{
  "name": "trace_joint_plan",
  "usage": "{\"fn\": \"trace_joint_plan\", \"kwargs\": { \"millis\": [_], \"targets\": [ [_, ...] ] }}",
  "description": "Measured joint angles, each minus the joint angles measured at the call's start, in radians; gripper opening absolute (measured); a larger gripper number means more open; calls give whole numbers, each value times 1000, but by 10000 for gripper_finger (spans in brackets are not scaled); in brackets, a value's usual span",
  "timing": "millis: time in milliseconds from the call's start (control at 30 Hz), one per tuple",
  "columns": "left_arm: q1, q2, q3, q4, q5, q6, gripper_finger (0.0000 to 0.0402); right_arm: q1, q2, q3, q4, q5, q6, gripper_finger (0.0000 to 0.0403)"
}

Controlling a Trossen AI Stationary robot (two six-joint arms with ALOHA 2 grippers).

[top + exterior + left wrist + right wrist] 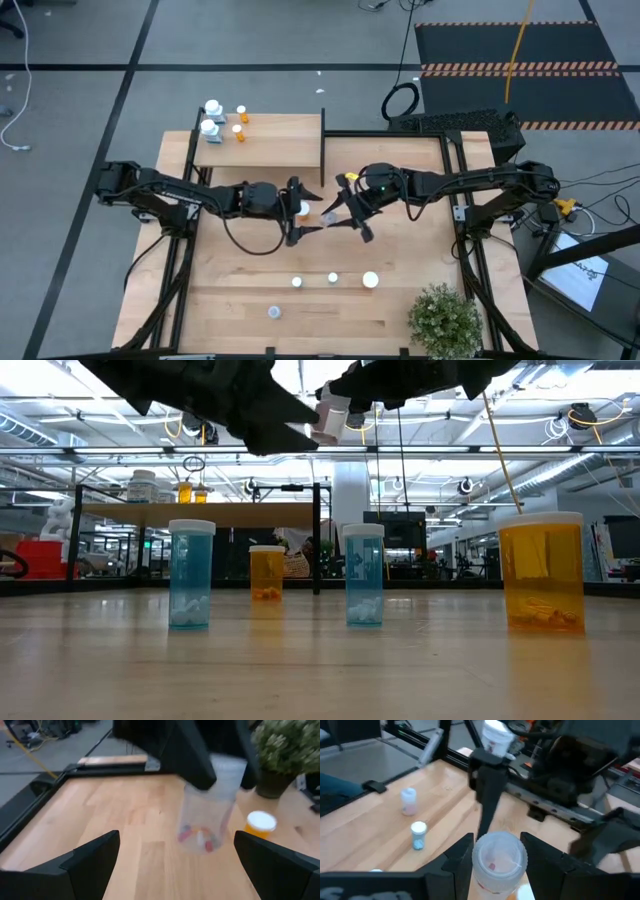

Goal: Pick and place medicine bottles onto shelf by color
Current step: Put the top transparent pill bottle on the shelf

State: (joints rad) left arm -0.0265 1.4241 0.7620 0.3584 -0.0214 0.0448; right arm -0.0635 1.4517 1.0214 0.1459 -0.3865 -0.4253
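Clear bottle [498,857] clenched in right claw [497,855], long axis roughly upright, left claw [177,865] spread wide around it

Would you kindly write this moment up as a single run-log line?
right gripper: shut on clear bottle, raised mid-table | left gripper: open, facing that bottle | shelf: several bottles at one end

Clear bottle [207,802]: blurring in the left wrist view, its cap hiding behind the right tool's dark fingers [192,755].
Pills in clear bottle: too smeared to identify.
Potted plant [443,322]: being cut off by the high view's lower edge.
Bottles on shelf [225,122]: near the plant-far corner, too small to tell contents.
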Motion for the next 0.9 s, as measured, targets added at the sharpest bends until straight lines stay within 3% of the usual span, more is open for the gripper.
{"fn": "trace_joint_plan", "kwargs": {
  "millis": [200, 633, 733, 900],
  "targets": [
    [0, -1, 1, 10, 41, -1, 392, 0, 0, 0, 28, -86, -6, 148],
    [0, -1, 1, 57, 99, -6, 391, 1, 0, 0, 45, -142, -13, 148],
    [0, -1, 1, 80, 139, -13, 367, 3, 0, 0, 45, -142, -22, 148],
    [0, -1, 1, 80, 162, -43, 289, 6, 0, 0, 45, -140, -40, 148]
  ]
}}
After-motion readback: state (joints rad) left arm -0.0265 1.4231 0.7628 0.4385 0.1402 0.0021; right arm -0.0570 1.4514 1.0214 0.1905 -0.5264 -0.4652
